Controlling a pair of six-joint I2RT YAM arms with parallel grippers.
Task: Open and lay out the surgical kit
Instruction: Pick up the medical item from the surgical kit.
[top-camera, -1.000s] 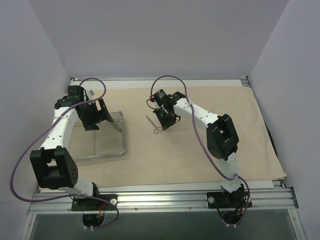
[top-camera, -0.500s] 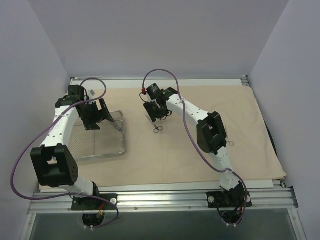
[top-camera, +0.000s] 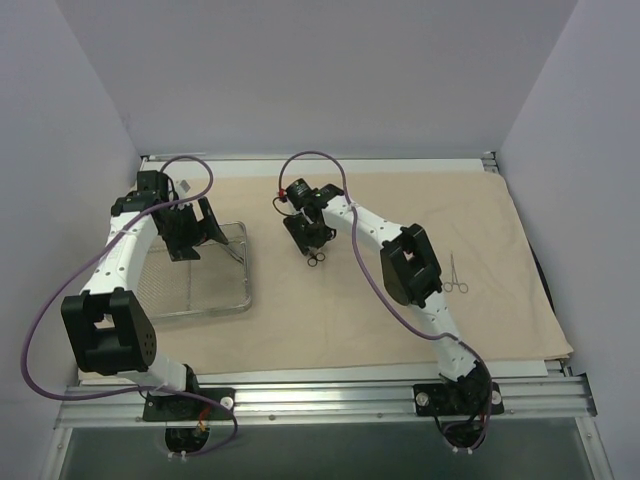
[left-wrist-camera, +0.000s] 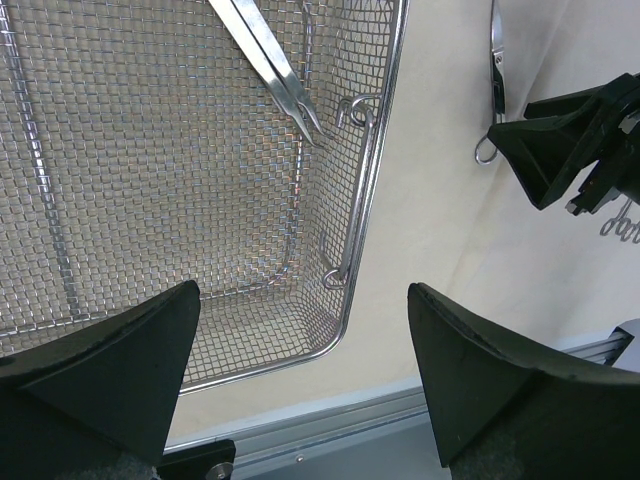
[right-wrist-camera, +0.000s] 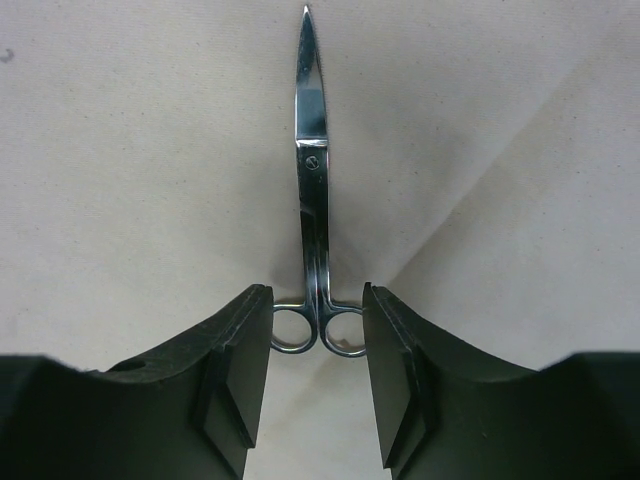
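One second on, the right gripper (right-wrist-camera: 316, 345) has swung to upper centre, fingers spread astride the scissors (right-wrist-camera: 312, 180) ring handles on the cloth wrap (top-camera: 400, 200), poised to pinch; the left gripper (left-wrist-camera: 300, 370) hovers spread above the mesh tray (left-wrist-camera: 150, 200).

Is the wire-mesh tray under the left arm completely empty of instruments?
No: the left wrist view shows a thin metal instrument lying inside the wire-mesh tray.

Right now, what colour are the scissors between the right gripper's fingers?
Shiny silver scissors, clearest in the right wrist view.
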